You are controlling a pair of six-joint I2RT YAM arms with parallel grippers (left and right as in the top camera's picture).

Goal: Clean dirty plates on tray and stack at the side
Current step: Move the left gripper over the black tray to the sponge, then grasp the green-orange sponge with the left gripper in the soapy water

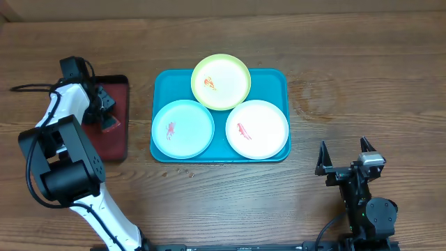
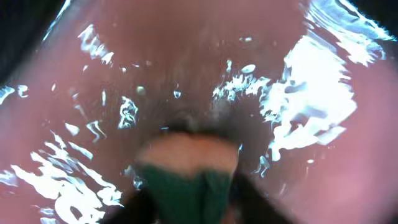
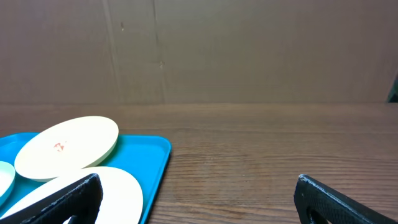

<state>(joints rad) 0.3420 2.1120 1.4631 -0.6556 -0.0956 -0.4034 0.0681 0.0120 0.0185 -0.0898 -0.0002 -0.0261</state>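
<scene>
Tool pickup seems in hand: left fingers (image 1: 106,113) at the green sponge (image 2: 186,183) on the dark red tray (image 1: 118,150), grip unclear, right fingers (image 1: 343,159) gape empty, smeared plates (image 1: 182,127) on the turquoise tray (image 1: 275,80) between them; next, clamp and lift.

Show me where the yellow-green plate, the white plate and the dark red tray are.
yellow-green plate (image 1: 221,81), overhead view, centre.
white plate (image 1: 258,130), overhead view, centre.
dark red tray (image 1: 116,143), overhead view, bare lower part.
</scene>
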